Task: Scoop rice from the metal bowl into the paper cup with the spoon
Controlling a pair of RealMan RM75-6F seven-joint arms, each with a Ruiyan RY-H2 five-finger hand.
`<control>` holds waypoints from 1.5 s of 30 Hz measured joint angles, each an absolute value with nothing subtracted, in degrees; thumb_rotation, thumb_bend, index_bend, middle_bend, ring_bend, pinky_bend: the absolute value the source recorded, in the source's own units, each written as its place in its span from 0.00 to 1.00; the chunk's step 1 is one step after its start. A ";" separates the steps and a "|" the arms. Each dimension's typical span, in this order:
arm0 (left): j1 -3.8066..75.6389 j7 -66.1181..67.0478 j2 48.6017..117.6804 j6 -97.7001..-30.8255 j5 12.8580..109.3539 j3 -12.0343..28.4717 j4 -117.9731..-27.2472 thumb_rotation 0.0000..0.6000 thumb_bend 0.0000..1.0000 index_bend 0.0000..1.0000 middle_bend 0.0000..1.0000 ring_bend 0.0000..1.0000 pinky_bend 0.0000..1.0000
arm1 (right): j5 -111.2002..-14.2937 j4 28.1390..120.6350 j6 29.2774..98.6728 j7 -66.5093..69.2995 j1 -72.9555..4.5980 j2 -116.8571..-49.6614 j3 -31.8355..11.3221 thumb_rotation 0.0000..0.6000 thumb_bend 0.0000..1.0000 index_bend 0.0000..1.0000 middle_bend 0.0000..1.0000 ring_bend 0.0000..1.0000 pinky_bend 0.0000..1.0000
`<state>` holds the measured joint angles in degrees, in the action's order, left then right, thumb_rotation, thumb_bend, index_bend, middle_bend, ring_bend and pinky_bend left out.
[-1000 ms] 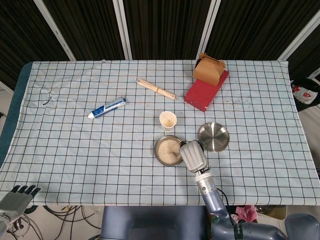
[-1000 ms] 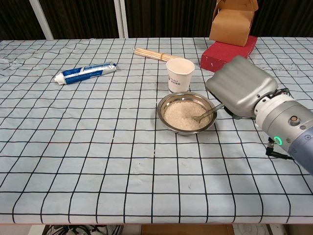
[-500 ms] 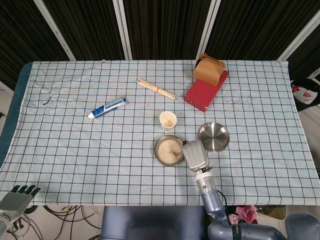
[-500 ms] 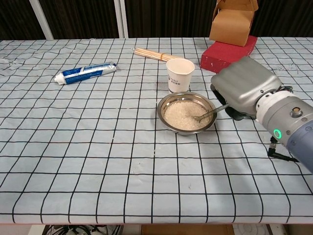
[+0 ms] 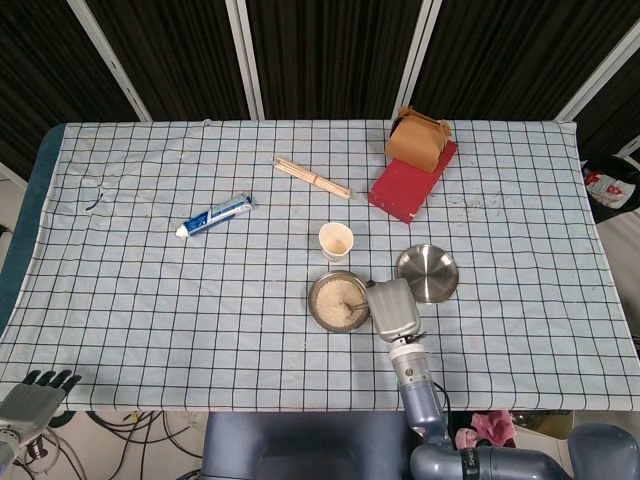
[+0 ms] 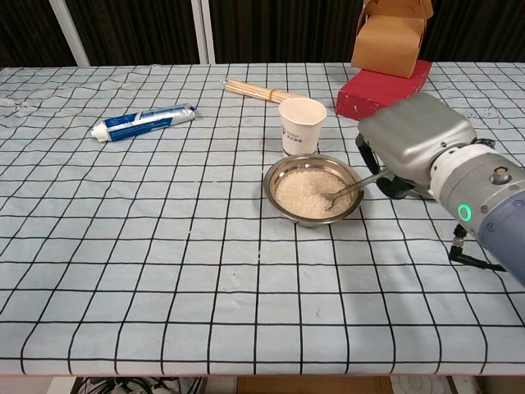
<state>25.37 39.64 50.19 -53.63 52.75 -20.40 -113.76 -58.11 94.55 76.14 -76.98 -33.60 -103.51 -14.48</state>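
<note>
Right hand sits low over the tabletop, just right of the metal bowl; back of the hand faces the cameras, fingers tucked under and mostly hidden, gripping the handle of the spoon. Spoon runs down and left from the hand, over the bowl's right rim, its tip resting in the rice. Rice fills the bowl to a low, even mound. From the head view the same hand lies between the rice bowl and a second, bare metal bowl just to its right; only a short piece of the spoon shows there. Paper cup stands upright just behind the bowl, close to its far rim but not touching; cannot tell from the chest view what is inside it. Left hand is at the lower left corner of the head view, over the tabletop edge, fingers spread and holding nothing. Elsewhere on the checked cloth: toothpaste tube lying flat to the left, a bundle of wooden chopsticks behind the cup, a red box at the far right with a brown paper takeaway box sitting on its far end.
</note>
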 measured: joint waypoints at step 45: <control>25.46 39.84 50.23 -53.76 52.62 -20.52 -113.81 1.00 0.06 0.00 0.00 0.00 0.00 | -41.96 104.16 82.03 -67.88 -36.63 -100.88 -18.20 1.00 0.46 0.66 1.00 1.00 1.00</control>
<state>25.46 39.84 50.23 -53.76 52.62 -20.52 -113.81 -41.96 104.16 82.03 -67.88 -36.63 -100.88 -18.20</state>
